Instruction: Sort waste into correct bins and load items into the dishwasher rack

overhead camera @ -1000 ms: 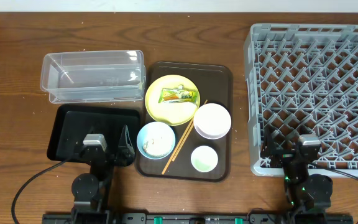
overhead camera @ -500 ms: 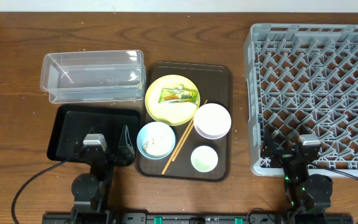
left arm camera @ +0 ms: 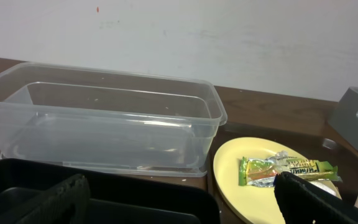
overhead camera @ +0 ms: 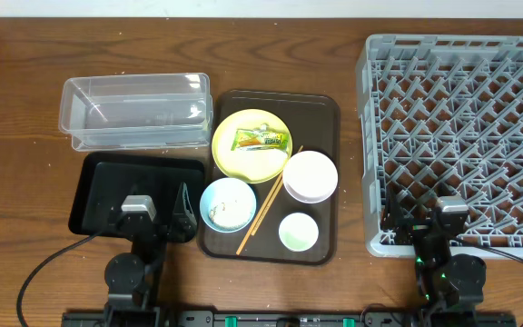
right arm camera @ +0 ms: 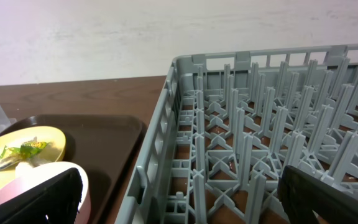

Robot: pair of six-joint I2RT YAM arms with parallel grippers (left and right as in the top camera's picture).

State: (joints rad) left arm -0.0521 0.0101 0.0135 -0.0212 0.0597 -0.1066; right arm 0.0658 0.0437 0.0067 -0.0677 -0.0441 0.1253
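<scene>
Nothing sorted yet — crinkled green-and-yellow wrapper (overhead camera: 261,140) on round yellow plate (overhead camera: 243,163), grey plastic rack (overhead camera: 461,109) bare. My left tool (left arm camera: 182,193), right tool (right arm camera: 182,190) — both gape, empty.

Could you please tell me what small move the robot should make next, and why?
Probably the left gripper should start reaching toward the snack wrapper. The wrapper lies loose on the yellow plate, on that arm's side of the table. The gripper is open and holds nothing, and the clear tub nearby looks empty.
</scene>
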